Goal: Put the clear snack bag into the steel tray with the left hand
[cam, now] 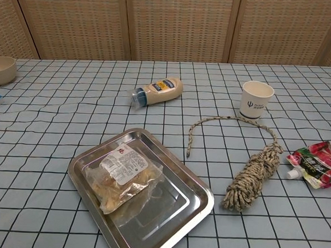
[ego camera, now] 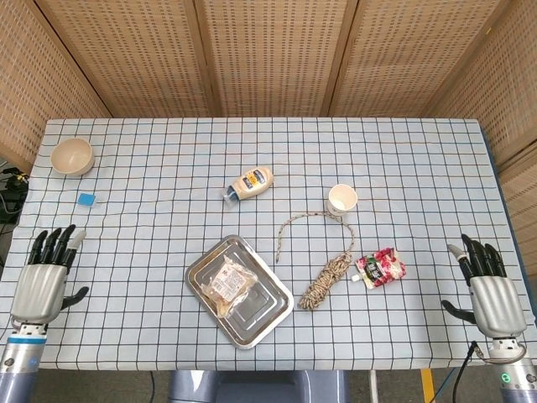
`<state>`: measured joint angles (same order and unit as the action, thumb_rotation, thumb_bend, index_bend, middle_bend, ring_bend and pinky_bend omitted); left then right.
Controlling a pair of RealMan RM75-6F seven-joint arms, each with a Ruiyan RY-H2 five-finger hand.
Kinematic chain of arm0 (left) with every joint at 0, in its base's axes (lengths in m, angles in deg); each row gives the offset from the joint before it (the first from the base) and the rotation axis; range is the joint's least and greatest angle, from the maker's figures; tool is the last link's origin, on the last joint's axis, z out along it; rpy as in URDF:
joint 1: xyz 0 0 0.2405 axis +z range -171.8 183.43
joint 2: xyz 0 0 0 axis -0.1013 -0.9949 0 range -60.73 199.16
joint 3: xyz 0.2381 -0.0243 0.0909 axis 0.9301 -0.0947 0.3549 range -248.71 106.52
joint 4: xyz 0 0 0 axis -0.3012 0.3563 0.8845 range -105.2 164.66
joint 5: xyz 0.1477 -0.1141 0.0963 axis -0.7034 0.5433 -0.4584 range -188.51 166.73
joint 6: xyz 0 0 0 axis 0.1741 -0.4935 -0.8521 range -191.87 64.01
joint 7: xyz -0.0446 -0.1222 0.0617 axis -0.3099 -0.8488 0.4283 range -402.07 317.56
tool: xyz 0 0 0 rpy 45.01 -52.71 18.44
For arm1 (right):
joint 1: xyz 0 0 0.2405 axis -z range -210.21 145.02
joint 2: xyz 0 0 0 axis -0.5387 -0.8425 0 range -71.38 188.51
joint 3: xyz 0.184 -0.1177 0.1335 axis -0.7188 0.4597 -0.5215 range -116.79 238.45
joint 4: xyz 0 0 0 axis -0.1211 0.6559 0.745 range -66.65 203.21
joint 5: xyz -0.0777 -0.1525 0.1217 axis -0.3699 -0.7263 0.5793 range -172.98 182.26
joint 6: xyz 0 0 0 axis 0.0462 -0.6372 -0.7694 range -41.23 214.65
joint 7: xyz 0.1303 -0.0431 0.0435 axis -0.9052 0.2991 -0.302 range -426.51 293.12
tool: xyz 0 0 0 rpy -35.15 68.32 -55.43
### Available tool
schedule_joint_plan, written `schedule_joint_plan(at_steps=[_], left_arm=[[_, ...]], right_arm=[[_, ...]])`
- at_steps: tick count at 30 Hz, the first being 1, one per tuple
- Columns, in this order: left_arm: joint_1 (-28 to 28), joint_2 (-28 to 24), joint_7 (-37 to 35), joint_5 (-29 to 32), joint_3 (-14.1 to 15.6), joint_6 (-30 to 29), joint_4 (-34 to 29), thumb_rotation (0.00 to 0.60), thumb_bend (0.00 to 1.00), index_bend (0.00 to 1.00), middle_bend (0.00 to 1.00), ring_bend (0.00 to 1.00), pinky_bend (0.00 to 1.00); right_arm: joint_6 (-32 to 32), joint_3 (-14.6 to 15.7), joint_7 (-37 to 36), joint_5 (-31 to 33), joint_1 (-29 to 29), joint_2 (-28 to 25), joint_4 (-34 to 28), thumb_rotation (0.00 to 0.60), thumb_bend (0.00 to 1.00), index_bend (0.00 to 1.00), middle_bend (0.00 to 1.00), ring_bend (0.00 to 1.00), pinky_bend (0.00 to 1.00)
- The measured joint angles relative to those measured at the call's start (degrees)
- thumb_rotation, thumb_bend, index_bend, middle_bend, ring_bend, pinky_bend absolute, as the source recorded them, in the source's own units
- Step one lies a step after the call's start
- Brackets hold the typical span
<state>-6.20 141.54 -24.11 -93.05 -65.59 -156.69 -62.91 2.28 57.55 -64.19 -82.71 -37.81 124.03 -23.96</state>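
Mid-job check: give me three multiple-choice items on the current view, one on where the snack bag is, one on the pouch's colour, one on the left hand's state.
1. Where is the snack bag?
A. in the steel tray
B. beside the paper cup
C. in the bowl

2. What colour is the pouch near the rope?
A. blue
B. red
C. yellow

3. What is the left hand doing?
A. holding the bag
B. pressing the tray
C. open, holding nothing

Answers: 1 A, the bag lies inside the tray's rim. 2 B, its print is mostly red. 3 C, its fingers are spread, well away from the tray.
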Motion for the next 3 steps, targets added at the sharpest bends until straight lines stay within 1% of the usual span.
schedule_joint_plan(at_steps=[3], left_arm=[[1.3, -0.9, -1.7, -1.0, 0.1, -0.7, 0.9, 0.6, 0.12, 0.0, 0.0, 0.0, 0.0]], right_arm=[[0.1, 0.1, 0.2, -0.1, 0.0, 0.1, 0.0, 0.6, 0.08, 0.14, 0.0, 0.0, 0.0]])
